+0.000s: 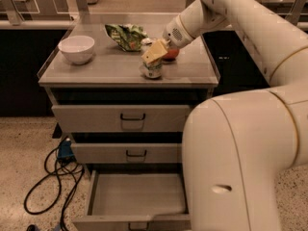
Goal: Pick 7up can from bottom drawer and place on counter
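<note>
Pale-green 7up can (153, 71) stands upright on the tabletop (96, 73), with the gripper (155, 53) right at its top; whether it grips, I cannot tell. Placing step, seemingly: next, release and lift clear.

My gripper (155, 53) is right over the can (153, 72) on the surface (96, 71), covering its top; only the lower side shows. Behind it the fruit (173, 55) is mostly hidden. My arm (240, 148) blocks the right end of the bottom drawer (134, 196) and of both upper drawers (120, 117); the arm itself is cut off at the right edge. Bottom drawer's front and handle are cut by the lower edge. Floor cable (29, 196) runs off bottom-left. Print on bag (126, 35) too small to read.
</note>
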